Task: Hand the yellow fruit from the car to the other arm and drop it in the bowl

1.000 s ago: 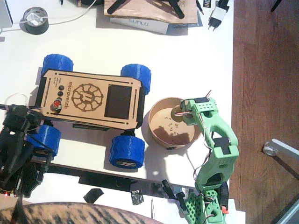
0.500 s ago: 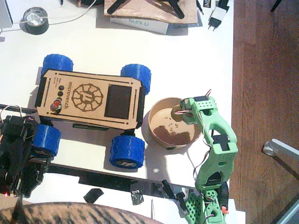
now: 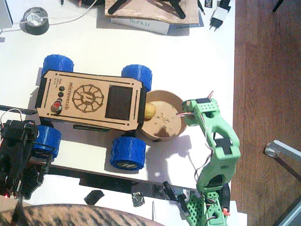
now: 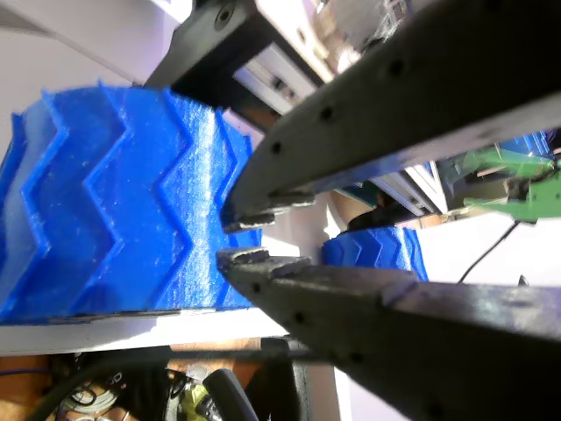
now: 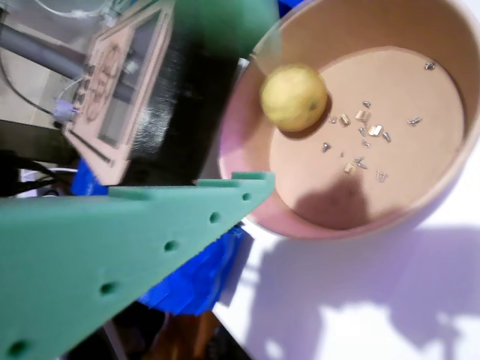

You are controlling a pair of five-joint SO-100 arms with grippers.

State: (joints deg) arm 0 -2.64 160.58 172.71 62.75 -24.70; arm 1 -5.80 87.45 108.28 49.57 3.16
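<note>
The yellow fruit (image 3: 149, 111) lies loose inside the tan bowl (image 3: 165, 93), against its left wall. In a wrist view the fruit (image 5: 294, 97) rests beside small shiny metal pieces on the bowl's (image 5: 409, 161) floor. The bowl touches the wooden car (image 3: 89, 99) at its right end. My right gripper (image 3: 184, 114), on the green arm, sits at the bowl's right rim; in a wrist view this gripper (image 5: 259, 112) is open and holds nothing. My left gripper (image 3: 26, 129), the black one, is shut and empty (image 4: 238, 239) close to a blue wheel (image 4: 114, 202).
A black tape roll (image 3: 36, 20) lies at the back left, with a board, a box (image 3: 141, 22) and a plug (image 3: 217, 16) along the back. The table's right edge (image 3: 233, 70) drops to a wooden floor. A striped surface (image 3: 70, 215) fills the bottom edge.
The fruit left the right gripper and now lies in the bowl. The bowl slid left against the car. The left arm drew back and lower.
</note>
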